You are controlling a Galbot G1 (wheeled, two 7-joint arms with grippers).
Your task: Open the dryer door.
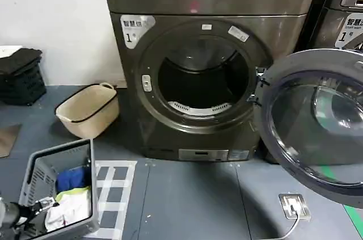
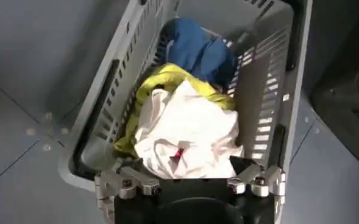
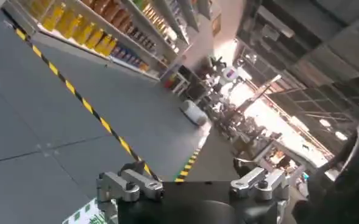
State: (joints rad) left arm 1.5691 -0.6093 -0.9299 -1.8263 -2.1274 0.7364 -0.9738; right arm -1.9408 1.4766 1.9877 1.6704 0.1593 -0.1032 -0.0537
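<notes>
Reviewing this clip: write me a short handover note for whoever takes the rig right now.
Left gripper: open, hovering above the grey laundry basket of clothes at the robot's lower left.
Right gripper: open, holding nothing, facing away down the room.
The dryer door is swung wide open to the right; the drum is exposed and looks empty.
Done: door opened.
Left: nothing for the door itself.

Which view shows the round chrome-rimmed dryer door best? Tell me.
The head view: the round chrome-rimmed dryer door hangs swung open at the machine's right. The left wrist view looks into a grey laundry basket; the right wrist view faces floor and shelving.
</notes>
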